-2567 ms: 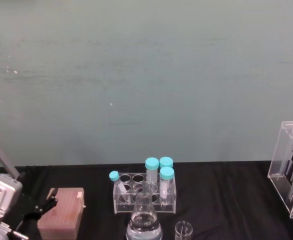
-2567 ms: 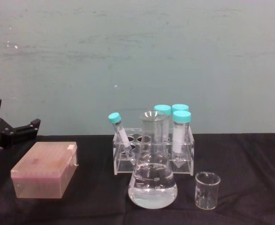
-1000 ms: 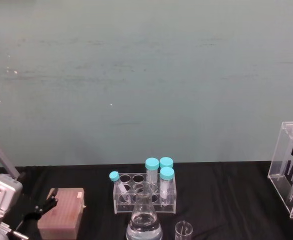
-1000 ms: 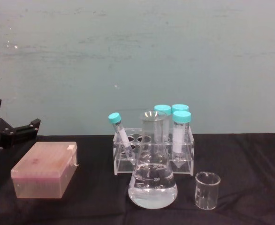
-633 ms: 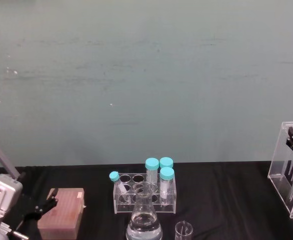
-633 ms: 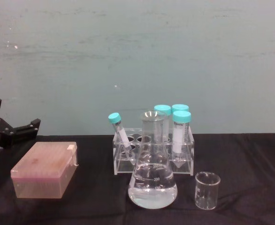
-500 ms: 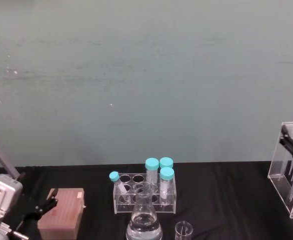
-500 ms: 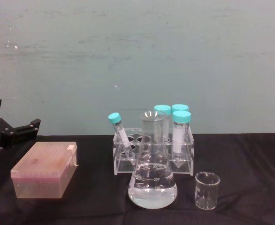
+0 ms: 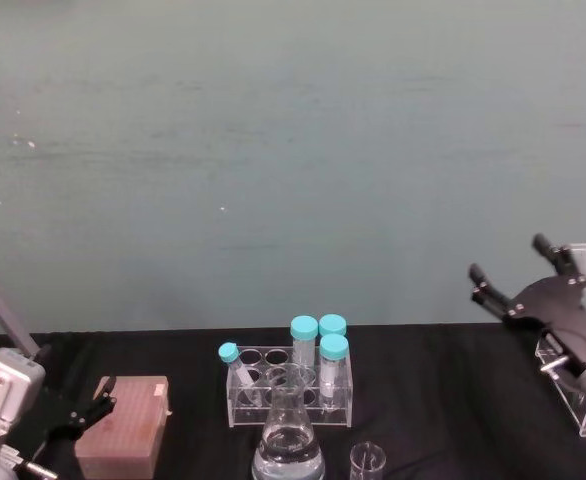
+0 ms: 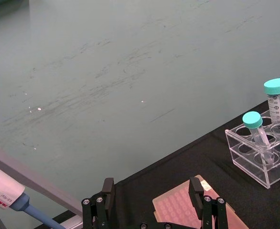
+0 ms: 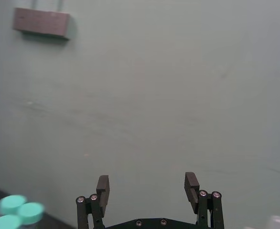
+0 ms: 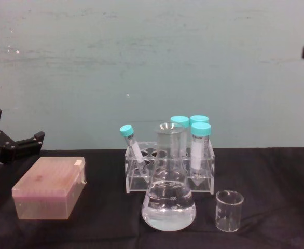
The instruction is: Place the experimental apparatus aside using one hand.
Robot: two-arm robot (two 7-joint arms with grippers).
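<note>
- The right hand [image 9: 506, 258] hangs in the air above the right edge of the bench [image 9: 443, 400]. Its two fingers are spread wide, with nothing between them and nothing touched.
- Just behind and below it, at that same edge, the tall rack [image 9: 565, 400] of long glass tubes stands upright, apart from the fingers.
- The conical flask [image 12: 168, 199] stands upright at the middle of the front edge, partly filled with clear liquid. The small beaker [image 12: 229, 210] stands near it on the right-edge side, not touching it.
- Both lie down and toward the bench's centre from the right hand, the beaker being the nearer. I'd say that arm is the better placed for either.
- The left hand [image 10: 151, 191] sits low at the left edge by the pink box [image 12: 48, 187], also open and empty.
- The capped-tube rack [image 12: 136, 181] stands close behind the flask, so a reach for the flask's neck has little room at the back.
</note>
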